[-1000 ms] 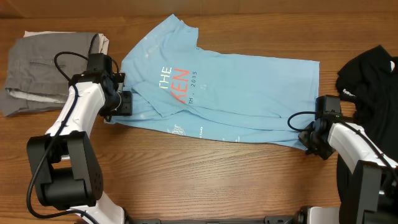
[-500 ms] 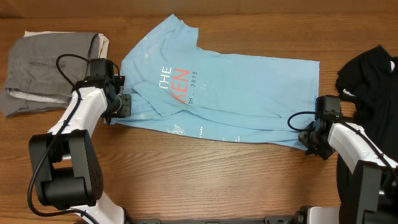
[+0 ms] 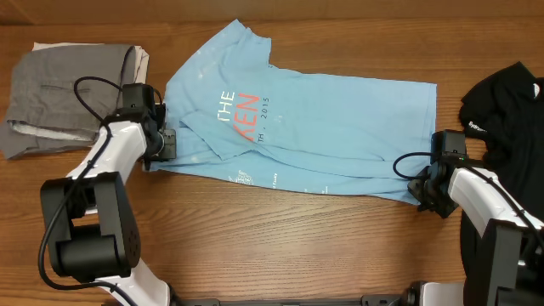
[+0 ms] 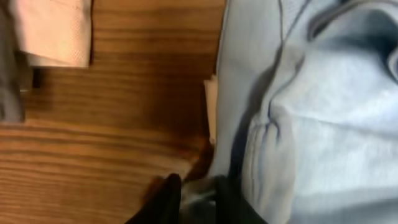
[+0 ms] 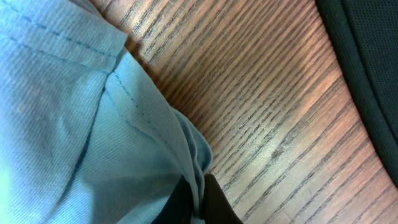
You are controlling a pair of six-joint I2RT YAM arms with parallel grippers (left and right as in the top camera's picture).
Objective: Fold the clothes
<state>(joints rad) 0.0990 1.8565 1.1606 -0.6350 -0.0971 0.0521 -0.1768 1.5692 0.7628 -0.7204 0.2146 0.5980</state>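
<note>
Right end effector (image 5: 198,200) first: jaws pinched tight on a bunched corner of the light blue T-shirt (image 3: 323,127), down at the shirt's 4 o'clock corner. Left end effector (image 4: 198,198), at the shirt's 9 o'clock edge, stands narrow with a sliver of pale cloth between its parted dark fingers, not gripped yet. Only the right end taken, so this reads as the start of a fold. The next move calls for closing the left one on the shirt's edge, then lifting both together and carrying the near edge towards 12 o'clock, evenly, so the thin knit doesn't sag. The shirt lies mid-worktop (image 3: 280,255), soft, partly doubled, stitched hem showing, on ribbed wood grain. Grey trousers (image 3: 68,81) sit at 10 o'clock, a black garment (image 3: 506,102) at 2.
</note>
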